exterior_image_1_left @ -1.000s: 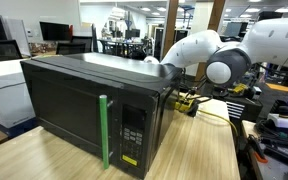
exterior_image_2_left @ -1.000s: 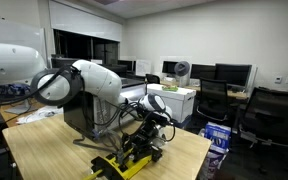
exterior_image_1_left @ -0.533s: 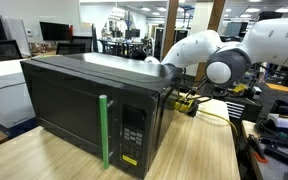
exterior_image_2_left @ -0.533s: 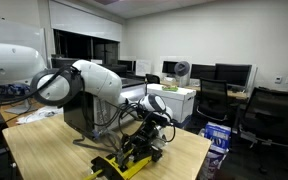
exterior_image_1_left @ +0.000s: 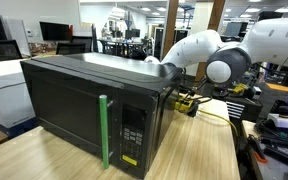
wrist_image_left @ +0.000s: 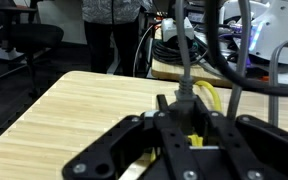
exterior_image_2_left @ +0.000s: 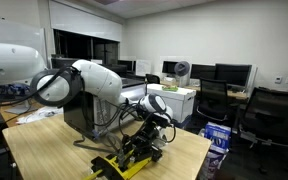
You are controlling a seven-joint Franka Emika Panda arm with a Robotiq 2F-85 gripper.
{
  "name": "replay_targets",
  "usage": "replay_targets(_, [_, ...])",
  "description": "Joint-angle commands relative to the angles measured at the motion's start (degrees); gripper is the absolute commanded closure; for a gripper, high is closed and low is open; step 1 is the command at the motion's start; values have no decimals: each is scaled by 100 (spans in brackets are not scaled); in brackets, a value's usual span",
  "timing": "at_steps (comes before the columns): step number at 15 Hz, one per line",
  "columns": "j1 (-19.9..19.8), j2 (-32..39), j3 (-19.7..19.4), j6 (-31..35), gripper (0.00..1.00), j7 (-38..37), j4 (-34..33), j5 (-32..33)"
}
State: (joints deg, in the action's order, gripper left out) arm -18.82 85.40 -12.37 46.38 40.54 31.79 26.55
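Wrist view shows the hand [wrist_image_left: 180, 105] partly open, apparently holding something, above the desk [wrist_image_left: 74, 115]. A yellow power strip [wrist_image_left: 206, 96] lies just beyond its fingertips among cables [wrist_image_left: 187, 50]. A careless sweep forward could snag those cables or shove the power strip.

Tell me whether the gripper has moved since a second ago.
No. In an exterior view the gripper, partly open, hangs at the same spot above the yellow power strip on the table as before.

Black on the microwave [exterior_image_1_left: 79, 95], green on its handle [exterior_image_1_left: 105, 132]. Pale wood grain across the table [wrist_image_left: 79, 105]. White on the arm [exterior_image_2_left: 96, 78], black on the gripper [wrist_image_left: 179, 112].
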Motion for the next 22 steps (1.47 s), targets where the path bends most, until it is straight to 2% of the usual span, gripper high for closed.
replay_targets(1, [-62,-1,119,175,93,-73,-10,-106])
replay_targets(8, [-187,-26,246,164,93,-214,-69,-353])
replay_targets(22, [-428,-91,379,645,93,-1207,-250,-803])
